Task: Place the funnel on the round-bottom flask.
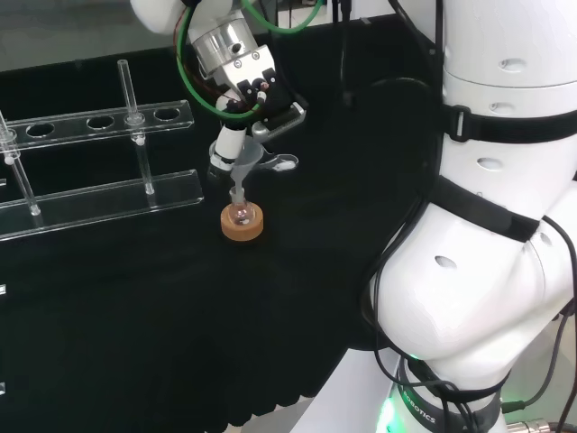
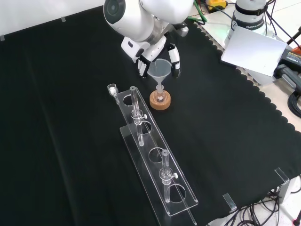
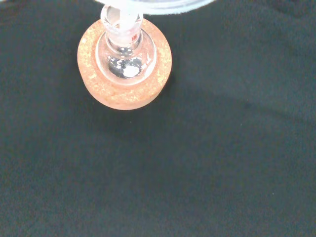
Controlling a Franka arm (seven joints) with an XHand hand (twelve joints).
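Note:
A small clear round-bottom flask (image 1: 240,215) (image 2: 161,97) (image 3: 126,58) sits upright in a cork ring stand (image 1: 242,225) (image 2: 160,101) (image 3: 123,86). A grey-white funnel (image 1: 245,169) (image 2: 160,70) (image 3: 148,4) stands over it with its stem in the flask's neck. The hand (image 1: 243,113) (image 2: 149,52) is shut on the funnel's cone, fingers and thumb curled round its rim, directly above the flask.
A long clear rack (image 1: 99,194) (image 2: 157,162) with round holes and several upright glass tubes stands to the left in the head view and nearer the camera in the front view. The arm's white links (image 1: 487,225) rise at the head view's right.

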